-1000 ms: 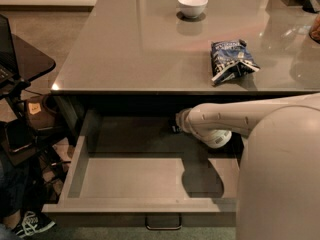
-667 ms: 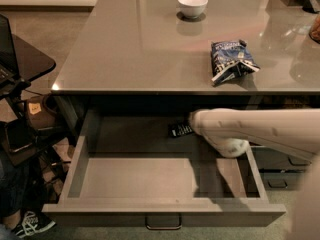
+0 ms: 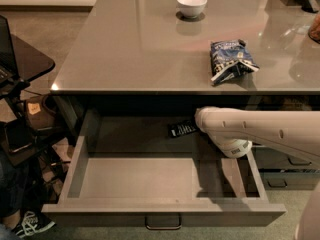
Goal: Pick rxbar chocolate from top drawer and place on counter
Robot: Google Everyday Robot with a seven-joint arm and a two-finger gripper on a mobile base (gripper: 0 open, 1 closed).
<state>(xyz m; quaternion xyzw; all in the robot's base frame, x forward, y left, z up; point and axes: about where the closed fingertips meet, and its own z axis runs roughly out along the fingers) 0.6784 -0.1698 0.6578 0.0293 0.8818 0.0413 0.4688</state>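
The top drawer stands pulled open beneath the near edge of the counter, with the rxbar chocolate lying flat at the drawer's back edge, right of centre. The gripper, on a white arm entering from the right, sits at the bar's right end (whether it is open, closed or touching the bar cannot be told). A white bowl stands near the counter's far edge and a blue-and-white snack bag lies toward its near right edge.
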